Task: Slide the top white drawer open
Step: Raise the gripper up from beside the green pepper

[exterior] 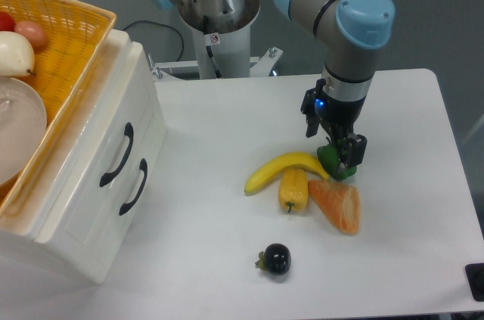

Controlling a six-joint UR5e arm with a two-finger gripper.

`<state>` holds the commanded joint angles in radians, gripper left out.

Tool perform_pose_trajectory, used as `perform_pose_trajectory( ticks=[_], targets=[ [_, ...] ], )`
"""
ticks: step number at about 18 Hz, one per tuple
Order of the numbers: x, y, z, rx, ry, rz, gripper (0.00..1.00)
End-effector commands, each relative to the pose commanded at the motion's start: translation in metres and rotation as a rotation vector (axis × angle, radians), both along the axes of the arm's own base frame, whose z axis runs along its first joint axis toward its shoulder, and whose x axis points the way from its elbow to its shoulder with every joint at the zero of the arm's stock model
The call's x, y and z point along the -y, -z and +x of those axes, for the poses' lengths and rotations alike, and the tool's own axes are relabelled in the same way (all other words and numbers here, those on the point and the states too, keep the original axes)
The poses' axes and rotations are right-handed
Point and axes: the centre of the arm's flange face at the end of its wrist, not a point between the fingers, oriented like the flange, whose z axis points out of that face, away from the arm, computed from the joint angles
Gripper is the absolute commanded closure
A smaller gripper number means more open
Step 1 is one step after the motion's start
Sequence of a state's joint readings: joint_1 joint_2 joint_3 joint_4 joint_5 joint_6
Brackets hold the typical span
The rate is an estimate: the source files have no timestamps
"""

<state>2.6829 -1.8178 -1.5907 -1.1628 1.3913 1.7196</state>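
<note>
Gripper (342,160) hangs high over a green item (330,161), jaw state unclear; top white drawer (98,135) sits closed, handle (119,154) unreached.

Arm over the toy food, drawers shut

The gripper (338,155) hangs by a green item (330,161); the top white drawer (98,135) sits closed, well apart.

Bright even overhead light, soft shadows, sharp pic, slight glare on cabinet (83,214).
</note>
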Motion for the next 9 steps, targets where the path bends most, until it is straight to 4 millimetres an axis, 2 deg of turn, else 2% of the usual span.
perform_pose_trajectory(
  ticks=[9],
  targets=[
    [-0.012,-0.001,0.011,-0.003,0.024,-0.003,0.0]
  ],
)
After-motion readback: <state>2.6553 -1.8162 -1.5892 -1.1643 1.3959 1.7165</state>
